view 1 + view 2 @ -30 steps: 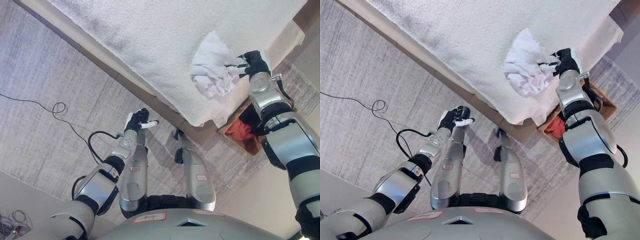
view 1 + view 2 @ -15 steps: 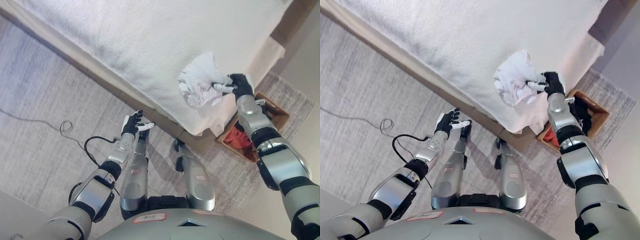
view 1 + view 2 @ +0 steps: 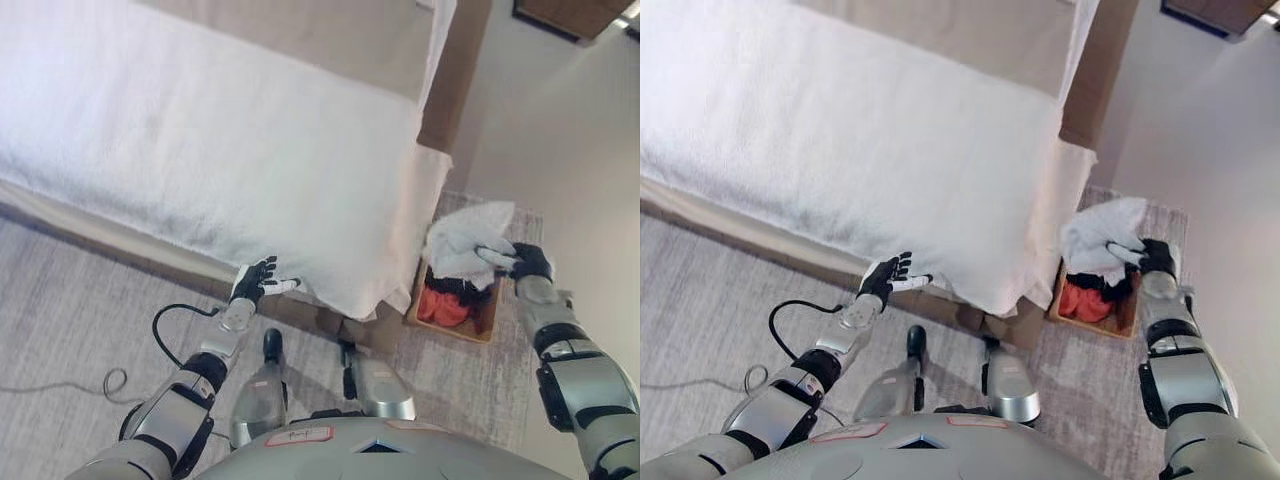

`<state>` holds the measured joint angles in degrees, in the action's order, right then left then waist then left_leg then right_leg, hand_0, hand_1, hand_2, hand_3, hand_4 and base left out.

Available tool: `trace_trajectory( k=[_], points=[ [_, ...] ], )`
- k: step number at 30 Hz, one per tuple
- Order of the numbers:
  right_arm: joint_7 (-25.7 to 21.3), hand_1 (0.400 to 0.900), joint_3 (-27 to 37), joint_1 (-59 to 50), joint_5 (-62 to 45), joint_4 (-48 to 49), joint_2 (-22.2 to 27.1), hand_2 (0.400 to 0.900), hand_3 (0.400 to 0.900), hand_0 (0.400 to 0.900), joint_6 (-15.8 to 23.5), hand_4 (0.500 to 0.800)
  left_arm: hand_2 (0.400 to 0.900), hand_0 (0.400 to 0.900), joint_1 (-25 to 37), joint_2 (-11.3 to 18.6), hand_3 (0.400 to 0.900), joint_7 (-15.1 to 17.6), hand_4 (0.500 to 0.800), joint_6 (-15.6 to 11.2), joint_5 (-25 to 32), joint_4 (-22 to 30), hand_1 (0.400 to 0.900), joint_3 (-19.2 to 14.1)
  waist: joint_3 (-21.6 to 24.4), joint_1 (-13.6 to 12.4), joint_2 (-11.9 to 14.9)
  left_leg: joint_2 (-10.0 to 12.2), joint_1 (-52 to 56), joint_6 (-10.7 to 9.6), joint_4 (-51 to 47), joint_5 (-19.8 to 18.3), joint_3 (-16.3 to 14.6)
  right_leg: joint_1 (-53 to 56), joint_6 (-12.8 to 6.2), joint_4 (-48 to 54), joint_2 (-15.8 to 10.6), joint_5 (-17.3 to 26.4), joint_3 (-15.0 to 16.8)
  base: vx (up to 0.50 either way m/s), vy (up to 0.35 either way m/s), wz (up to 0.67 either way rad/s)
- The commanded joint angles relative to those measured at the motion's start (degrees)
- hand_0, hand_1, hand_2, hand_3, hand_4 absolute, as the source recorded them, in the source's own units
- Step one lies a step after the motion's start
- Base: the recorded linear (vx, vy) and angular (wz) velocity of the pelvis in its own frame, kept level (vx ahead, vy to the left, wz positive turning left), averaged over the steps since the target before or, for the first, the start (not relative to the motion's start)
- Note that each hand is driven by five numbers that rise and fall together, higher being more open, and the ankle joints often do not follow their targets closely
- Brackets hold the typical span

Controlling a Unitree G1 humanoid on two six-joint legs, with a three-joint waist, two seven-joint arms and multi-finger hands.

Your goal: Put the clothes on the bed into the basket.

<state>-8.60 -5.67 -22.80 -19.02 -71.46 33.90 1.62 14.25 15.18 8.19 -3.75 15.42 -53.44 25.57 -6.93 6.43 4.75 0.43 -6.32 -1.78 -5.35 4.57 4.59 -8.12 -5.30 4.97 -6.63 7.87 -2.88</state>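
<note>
A crumpled white garment [image 3: 463,238] hangs right over the wooden basket [image 3: 478,327], pinched in my right hand [image 3: 524,262], which is shut on its edge. The basket stands on the floor at the foot corner of the bed and holds a red-orange garment [image 3: 442,305] and something dark. The bed [image 3: 210,160] carries a white textured cover with no loose clothes in sight on it. My left hand [image 3: 254,280] hovers open by the bed's near edge, fingers spread, holding nothing.
A brown bed frame [image 3: 455,80] rises at the bed's far corner. Pale floor lies open behind the basket. A grey woven rug [image 3: 70,310] covers the floor before the bed.
My right hand has carried the white garment off the bed's corner and down to just above the basket. The camera has swung, so the whole scene shifted. The left hand stays open.
</note>
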Motion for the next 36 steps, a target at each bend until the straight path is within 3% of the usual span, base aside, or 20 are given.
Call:
trace_trajectory(
  k=[1, 19, 20, 21, 36],
  points=[
    [-2.06, 0.4, 2.5, -1.68, -3.96, -5.0, 7.21, 0.4, 0.4, 0.4, 2.3, 0.5, 0.9, 0.9, 1.26, -0.87, 0.9, -0.66, 0.8, -2.31, -1.6, -0.67, 0.9, 0.74, 4.87, -0.52, -0.53, 1.39, 3.28, -0.84, 0.35, -6.53, -3.08, -2.29, -4.41, -1.81, -3.67, 0.91, 1.13, 0.01, -0.007, -0.07],
    [-0.4, 0.41, 9.2, -2.15, -12.35, -12.79, 13.21, 0.41, 0.41, 0.41, 0.63, 0.506, 0.9, 0.9, -1.1, -1.31, 0.9, -3.12, 0.8, -1.26, -1.62, -0.62, 0.9, 0.96, 6.98, -0.59, -2.81, 2.43, 5.45, -1.78, 0.35, -7.08, -3.49, 1.12, -3.9, -0.18, -3.01, -0.11, 0.47, 0.03, -0.027, 0.01],
    [-0.63, 0.622, 9.32, -2.74, -12.37, -13.2, 13.93, 0.622, 0.622, 0.622, 0.47, 0.633, 0.9, 0.9, -1.24, -1.38, 0.9, -3.19, 0.8, -1.23, -1.56, -0.43, 0.9, 1.08, 7.01, -0.66, -3.01, 2.44, 5.4, -1.83, 0.35, -7.03, -3.49, 1.16, -3.89, -0.08, -3.03, -0.12, 0.4, 0.03, -0.024, 0.03],
    [-0.76, 0.9, 9.77, -3.3, -12.99, -13.91, 14.43, 0.9, 0.9, 0.9, 0.26, 0.8, 0.9, 0.9, -1.38, -1.45, 0.9, -3.33, 0.8, -1.14, -1.69, -0.21, 0.9, 1.34, 7.04, -0.82, -3.31, 2.43, 5.27, -1.89, 0.35, -6.94, -3.43, 1.17, -3.92, 0.02, -3.02, -0.2, 0.25, 0.02, -0.018, 0.03],
    [-1.98, 0.9, 8.74, -5.21, -13.81, -14.36, 15.04, 0.9, 0.9, 0.9, 0.29, 0.8, 0.9, 0.9, -1.56, -2.2, 0.9, -2.97, 0.8, -0.83, -1.04, -0.41, 0.9, 1.87, 7.18, -0.94, -3.99, 2.23, 5.04, -2.02, 0.35, -6.8, -3.19, 1.83, -3.7, 0.03, -3.19, -0.79, -0.23, 0.0, -0.004, 0.02]
  ],
)
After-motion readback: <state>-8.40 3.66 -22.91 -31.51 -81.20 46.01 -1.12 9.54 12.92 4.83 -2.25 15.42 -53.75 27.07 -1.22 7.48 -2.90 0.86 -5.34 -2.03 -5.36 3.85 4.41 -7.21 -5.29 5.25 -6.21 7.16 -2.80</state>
